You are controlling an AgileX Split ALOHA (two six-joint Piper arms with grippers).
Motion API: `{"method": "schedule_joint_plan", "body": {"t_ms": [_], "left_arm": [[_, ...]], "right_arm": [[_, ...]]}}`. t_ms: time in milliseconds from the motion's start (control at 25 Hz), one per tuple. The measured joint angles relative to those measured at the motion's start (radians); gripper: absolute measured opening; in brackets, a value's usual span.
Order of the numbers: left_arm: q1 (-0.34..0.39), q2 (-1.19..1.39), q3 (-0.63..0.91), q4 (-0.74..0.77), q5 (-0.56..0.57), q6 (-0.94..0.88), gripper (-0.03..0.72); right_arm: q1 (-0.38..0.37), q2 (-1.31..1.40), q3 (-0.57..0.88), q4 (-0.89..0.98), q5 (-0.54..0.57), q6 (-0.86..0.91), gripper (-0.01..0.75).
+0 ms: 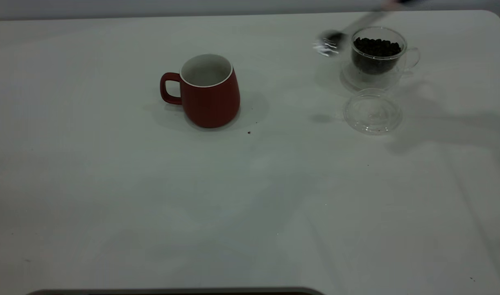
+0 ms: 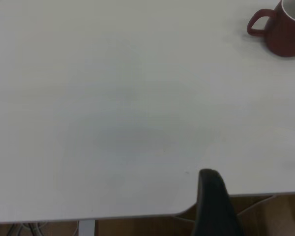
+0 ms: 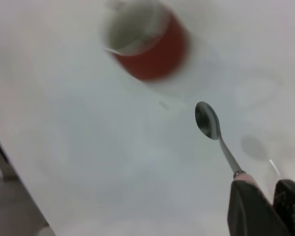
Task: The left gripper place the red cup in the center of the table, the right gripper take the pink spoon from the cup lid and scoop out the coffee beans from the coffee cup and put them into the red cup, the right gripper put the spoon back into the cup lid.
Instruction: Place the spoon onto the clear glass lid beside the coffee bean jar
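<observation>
Exterior view: the red cup [image 1: 210, 92] stands mid-table [image 1: 110, 196] with bare white all round, while the right gripper [image 3: 265, 204] pinches the pink spoon [image 3: 217, 137], seemingly empty, beside the coffee cup [image 1: 376, 57] behind the lid [image 1: 372, 111].

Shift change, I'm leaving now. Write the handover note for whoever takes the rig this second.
Left gripper: parked at the table edge, holding nothing.
Right gripper: shut on the pink spoon, held in the air beside the coffee cup, bowl looking empty.
Red cup: upright mid-table, inside looks empty.
Coffee beans fill the coffee cup; cup lid lies bare in front of it.
Done: cup placed, spoon picked up.
Left: return the spoon.
</observation>
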Motion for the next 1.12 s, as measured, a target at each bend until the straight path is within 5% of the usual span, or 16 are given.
{"method": "schedule_joint_plan", "body": {"t_ms": [280,1120], "left_arm": [[0.000,0.000,0.000,0.000,0.000,0.000,0.495],[0.000,0.000,0.000,0.000,0.000,0.000,0.495]], "right_arm": [[-0.163,0.151,0.044,-0.004,-0.096,0.093,0.099],[-0.166,0.363,0.044,0.294,-0.123,-0.092,0.099]]}}
